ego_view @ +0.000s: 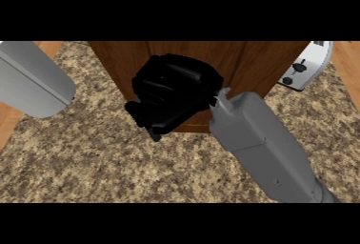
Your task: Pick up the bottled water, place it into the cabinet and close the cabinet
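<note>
Cabinet (239, 62) door — right robot hand (172, 93) against it, forearm angled up-left; fingers curled, contents cannot tell.

Grey boxy forearm, black robot hand (172, 95)

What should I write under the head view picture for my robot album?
The robot's right hand against the wooden cabinet on a speckled counter, toaster behind.

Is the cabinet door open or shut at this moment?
Cannot tell: the right hand covers the middle of the cabinet, so the door's edge is hidden.
</note>
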